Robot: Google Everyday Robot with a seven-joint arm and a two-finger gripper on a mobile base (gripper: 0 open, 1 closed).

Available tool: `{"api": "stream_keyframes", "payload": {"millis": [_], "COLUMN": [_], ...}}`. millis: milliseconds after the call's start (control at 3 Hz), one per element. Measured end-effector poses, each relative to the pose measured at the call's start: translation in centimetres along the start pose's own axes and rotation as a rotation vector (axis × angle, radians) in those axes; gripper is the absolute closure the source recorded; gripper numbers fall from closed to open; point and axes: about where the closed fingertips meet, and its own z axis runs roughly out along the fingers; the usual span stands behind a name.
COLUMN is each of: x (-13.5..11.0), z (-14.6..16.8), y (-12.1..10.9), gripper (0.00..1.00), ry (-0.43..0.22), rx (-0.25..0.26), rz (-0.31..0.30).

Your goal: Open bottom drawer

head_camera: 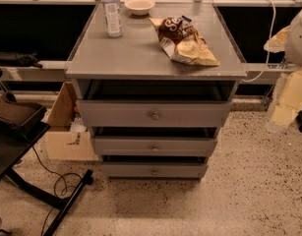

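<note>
The bottom drawer point(154, 171) is the lowest of three grey drawers in a grey cabinet point(155, 63). It has a low flat front and a small round knob point(154, 171), with a narrow dark gap above its front. The middle drawer point(154, 146) and the taller top drawer point(153, 114) stick out further, each with a dark gap above. My gripper point(281, 107) hangs at the right edge of the view, pale and cream-coloured. It is to the right of the cabinet, above the top drawer's height, well apart from the bottom drawer's knob.
On the cabinet top stand a water bottle point(112, 11), a white bowl point(139, 5) and snack bags point(185, 41). A cardboard box point(67, 127) sits left of the cabinet. A black stand point(22, 146) with a cable point(57, 181) occupies the floor at the left.
</note>
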Motion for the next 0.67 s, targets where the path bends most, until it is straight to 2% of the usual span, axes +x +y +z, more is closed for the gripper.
{"api": "stream_keyframes", "payload": {"millis": [667], "x": [-0.09], "z": [0.11], "y": [0.6], "gripper": [0.0], "ry": [-0.016], "rx": [0.015], "rz": [-0.016]}}
